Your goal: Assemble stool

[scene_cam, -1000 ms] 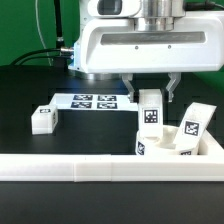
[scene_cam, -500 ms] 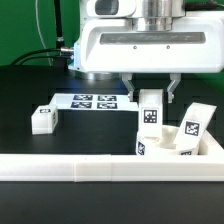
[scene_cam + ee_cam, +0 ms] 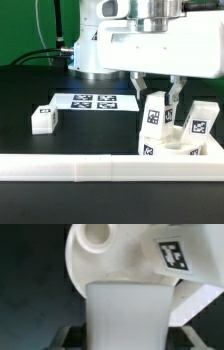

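Well away from the gripper, toward the exterior view's left: a loose leg, lying out of harm's way; nearer, the marker board, flat and apart from everything else. At the gripper itself: jaws clamped on a held leg, standing tilted rather than upright, its lower end already in its hole in the seat, being turned. In the wrist view, another seat hole lying ahead of the held leg's end, not under it. Likely trouble from here: turning canted in the hole, so binding the thread, jamming, or shoving the seat along. Could also twist in the jaws, given smooth plastic and a slanted grip. Just beyond the gripper, toward the exterior view's right: a tagged leg, near enough to be knocked during any sideways correction. In front of all this, the rail, probably the only stop for a pushed seat.
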Controlling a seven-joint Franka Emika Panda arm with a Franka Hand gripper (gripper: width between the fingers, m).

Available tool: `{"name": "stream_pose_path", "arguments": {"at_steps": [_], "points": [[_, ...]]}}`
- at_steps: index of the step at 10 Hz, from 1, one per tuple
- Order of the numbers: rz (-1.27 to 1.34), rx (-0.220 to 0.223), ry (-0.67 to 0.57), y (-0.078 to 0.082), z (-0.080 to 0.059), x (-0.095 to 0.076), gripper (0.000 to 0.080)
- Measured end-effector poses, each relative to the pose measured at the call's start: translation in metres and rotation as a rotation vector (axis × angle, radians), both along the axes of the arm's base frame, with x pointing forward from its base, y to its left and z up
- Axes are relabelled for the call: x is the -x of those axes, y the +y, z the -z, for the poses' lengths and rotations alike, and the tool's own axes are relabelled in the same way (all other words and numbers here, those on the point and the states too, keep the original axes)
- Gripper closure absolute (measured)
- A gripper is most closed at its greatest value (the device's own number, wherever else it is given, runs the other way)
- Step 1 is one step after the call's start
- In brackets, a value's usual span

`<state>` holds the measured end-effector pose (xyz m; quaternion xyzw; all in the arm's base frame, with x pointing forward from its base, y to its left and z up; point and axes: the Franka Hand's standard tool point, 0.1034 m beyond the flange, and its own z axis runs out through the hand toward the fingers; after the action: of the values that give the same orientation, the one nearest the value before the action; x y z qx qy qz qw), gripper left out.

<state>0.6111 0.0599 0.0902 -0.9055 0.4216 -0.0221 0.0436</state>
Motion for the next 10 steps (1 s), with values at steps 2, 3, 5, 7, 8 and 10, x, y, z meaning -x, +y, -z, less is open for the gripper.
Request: {"name": "stream_pose_path", "arguments": {"at_steps": [2, 3, 5, 7, 8, 10], "points": [[0.239, -0.020, 0.015, 0.0056, 0.0005, 0.0002, 0.0464], [0.307, -0.028, 0.019, 0.0067, 0.0007, -0.0004, 0.0464], [0.539, -0.061, 0.040, 0.0108, 0.0014, -0.0012, 0.0464], [0.675, -0.084, 0.058, 0.0094, 0.0015, -0.0030, 0.0464], [0.716, -0.095, 0.063, 0.0096, 0.0015, -0.0032, 0.0464], [0.694, -0.098, 0.059, 0.0112, 0.0000, -0.0037, 0.0445]]}}
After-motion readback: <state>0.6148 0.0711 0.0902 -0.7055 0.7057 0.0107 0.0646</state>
